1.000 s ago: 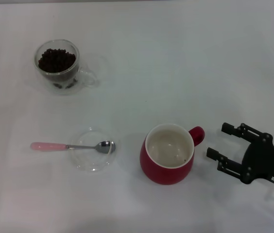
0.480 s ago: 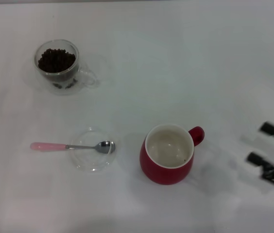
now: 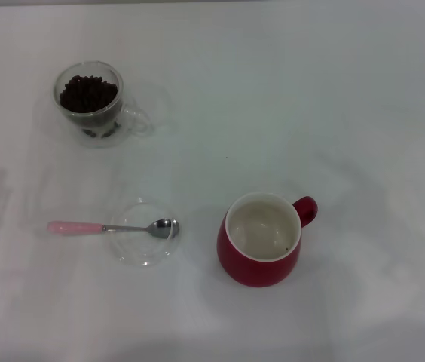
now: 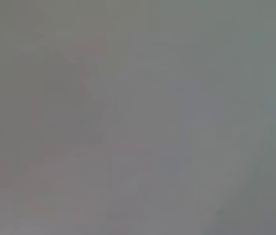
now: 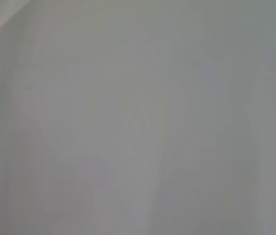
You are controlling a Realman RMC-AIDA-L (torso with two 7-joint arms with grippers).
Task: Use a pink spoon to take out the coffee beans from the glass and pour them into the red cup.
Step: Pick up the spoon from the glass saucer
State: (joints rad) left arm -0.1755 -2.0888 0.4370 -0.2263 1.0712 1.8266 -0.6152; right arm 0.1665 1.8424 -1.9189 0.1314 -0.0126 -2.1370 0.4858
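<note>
The glass (image 3: 89, 102), far left, holds a heap of coffee beans (image 3: 88, 93). The red cup (image 3: 261, 239), near centre, shows one dark speck inside. The pink spoon (image 3: 112, 227) rests its bowl in a clear dish (image 3: 143, 232). Neither of my grippers is in sight; their state cannot be told.

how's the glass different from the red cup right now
The glass is clear and smaller; the red cup is opaque red with a cream inside and larger. The glass holds a heap of coffee beans; the red cup looks almost empty. Both stand upright, each with a side handle pointing toward the robot's right.
</note>
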